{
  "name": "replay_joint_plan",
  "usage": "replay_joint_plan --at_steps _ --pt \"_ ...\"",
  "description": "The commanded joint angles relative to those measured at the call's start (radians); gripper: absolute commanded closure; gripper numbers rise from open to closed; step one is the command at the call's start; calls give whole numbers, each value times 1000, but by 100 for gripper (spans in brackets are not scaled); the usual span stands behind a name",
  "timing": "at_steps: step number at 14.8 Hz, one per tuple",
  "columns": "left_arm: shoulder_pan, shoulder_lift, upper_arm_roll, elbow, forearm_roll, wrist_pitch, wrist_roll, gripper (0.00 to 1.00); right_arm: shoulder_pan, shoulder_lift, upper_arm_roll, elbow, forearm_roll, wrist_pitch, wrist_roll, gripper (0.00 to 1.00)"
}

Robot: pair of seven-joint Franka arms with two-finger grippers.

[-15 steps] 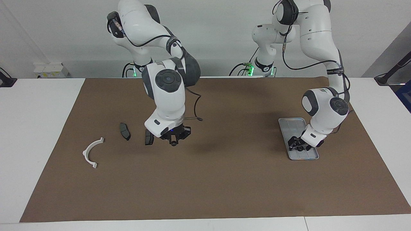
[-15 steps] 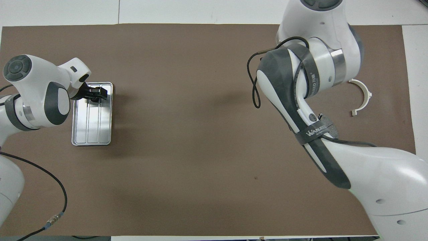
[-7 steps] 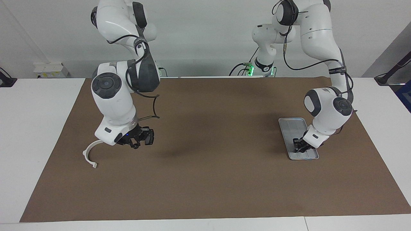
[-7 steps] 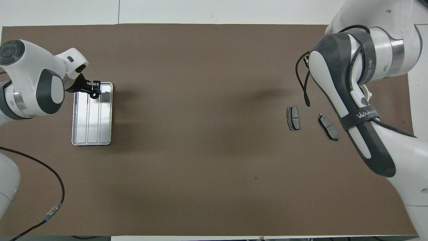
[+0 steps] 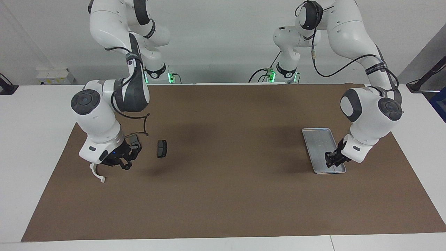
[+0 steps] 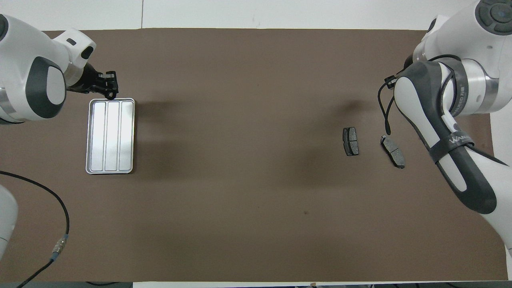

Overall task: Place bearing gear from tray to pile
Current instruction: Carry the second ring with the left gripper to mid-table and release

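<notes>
The silver tray (image 5: 316, 138) (image 6: 112, 136) lies toward the left arm's end of the table, and its ribbed floor shows bare. My left gripper (image 5: 329, 162) (image 6: 109, 91) hangs just over the tray's end farther from the robots, shut on a small dark part, the bearing gear (image 6: 109, 95). The pile lies toward the right arm's end: two dark brake pads (image 5: 162, 148) (image 6: 351, 141) (image 6: 393, 151) and a white bracket (image 5: 96, 173). My right gripper (image 5: 122, 164) hovers shut over the bracket with nothing in it. In the overhead view the right arm hides the bracket.
A brown mat (image 5: 223, 195) covers the table, with white table top (image 5: 35, 115) showing past its ends. A black cable loop (image 5: 139, 122) hangs from the right arm, and another cable (image 6: 60, 224) trails by the left arm's base.
The left gripper has closed at the tray and risen a little. The right arm has swung from over the brake pads to over the bracket, uncovering both pads.
</notes>
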Motion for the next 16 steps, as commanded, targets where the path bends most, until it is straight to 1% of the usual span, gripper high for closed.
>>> replay_joint_plan --at_steps 1,3,5,6,8,10,12,14,15,16 --pt "-133 -26 12 -3 82 1 -302 100 -48 -108 16 -215 49 141 -68 100" --pt "-222 -44 12 -34 82 4 -491 100 -68 -128 16 -270 60 178 -75 100" --pt "-320 -46 12 -37 85 10 -675 100 -84 -152 16 -342 60 237 -76 100" --pt "-366 -47 12 -49 88 34 -752 100 -88 -163 16 -379 62 270 -76 100" --pt "-453 -69 12 -116 131 116 -869 100 -94 -181 16 -438 66 326 -76 100" --pt "-545 -75 12 -160 194 163 -953 100 -107 -178 16 -455 66 359 -82 100" --pt "-596 -61 12 -155 200 167 -990 100 -114 -177 15 -484 66 407 -99 100" --pt "-622 -35 13 -155 214 174 -1018 100 -124 -169 16 -496 66 433 -99 100" --pt "-622 -18 12 -164 247 203 -1044 100 -126 -166 16 -505 66 448 -99 100" --pt "-622 -18 12 -201 263 246 -1064 100 -124 -163 16 -513 68 465 -99 100"
